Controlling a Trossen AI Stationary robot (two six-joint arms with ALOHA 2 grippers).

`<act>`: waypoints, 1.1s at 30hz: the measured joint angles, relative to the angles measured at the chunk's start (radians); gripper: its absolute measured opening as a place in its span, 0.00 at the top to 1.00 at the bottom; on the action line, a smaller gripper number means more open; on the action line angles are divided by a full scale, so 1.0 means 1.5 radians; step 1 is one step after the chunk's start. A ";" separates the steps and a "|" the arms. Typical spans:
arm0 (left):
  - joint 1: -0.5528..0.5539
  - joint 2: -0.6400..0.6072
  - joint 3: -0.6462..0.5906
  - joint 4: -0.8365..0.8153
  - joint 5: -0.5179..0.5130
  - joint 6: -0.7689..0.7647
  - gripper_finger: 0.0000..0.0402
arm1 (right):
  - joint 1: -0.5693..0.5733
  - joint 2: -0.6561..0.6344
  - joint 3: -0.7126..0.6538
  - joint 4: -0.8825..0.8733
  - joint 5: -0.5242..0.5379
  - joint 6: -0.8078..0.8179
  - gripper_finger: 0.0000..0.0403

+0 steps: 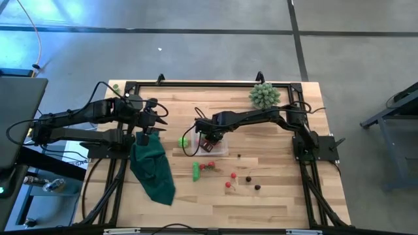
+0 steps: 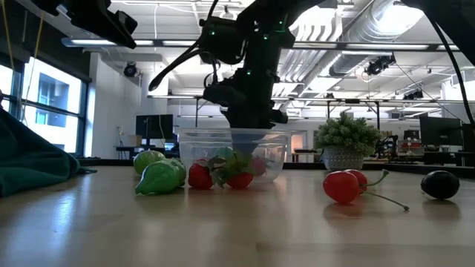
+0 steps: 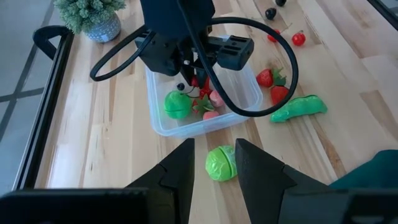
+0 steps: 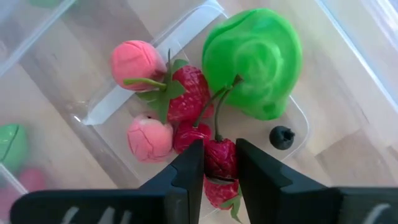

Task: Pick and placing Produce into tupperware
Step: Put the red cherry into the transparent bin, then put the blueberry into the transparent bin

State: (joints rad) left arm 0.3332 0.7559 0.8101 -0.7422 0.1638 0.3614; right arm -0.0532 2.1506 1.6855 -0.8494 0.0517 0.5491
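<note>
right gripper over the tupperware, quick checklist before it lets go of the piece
1. Right gripper shut on a red piece: ok.
2. Gripper inside the tupperware walls: ok.
3. Bare floor left beside the green apple, pink pieces and small dark berry: ok.
4. Height of the held piece above the floor: cannot tell.
5. Left gripper outside the container, high above the table: ok.

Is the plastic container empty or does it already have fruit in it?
Partly filled. The container holds a green apple, strawberries, two pink fruits and a small dark berry. The right hand is over it.
</note>
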 joint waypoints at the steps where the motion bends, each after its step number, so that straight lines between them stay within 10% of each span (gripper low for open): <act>1: 0.000 0.000 0.000 0.000 0.000 0.000 0.74 | 0.000 0.000 0.000 0.000 0.000 0.000 0.78; 18: 0.000 0.000 0.000 0.000 0.000 0.000 0.74 | 0.002 -0.025 0.014 0.003 0.005 -0.010 0.70; 33: 0.000 0.000 0.000 0.000 0.000 0.000 0.74 | 0.078 -0.190 0.015 -0.103 0.170 0.043 0.71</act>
State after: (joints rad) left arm 0.3332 0.7563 0.8099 -0.7422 0.1638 0.3613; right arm 0.0637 1.8648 1.7081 -1.0036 0.3073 0.6135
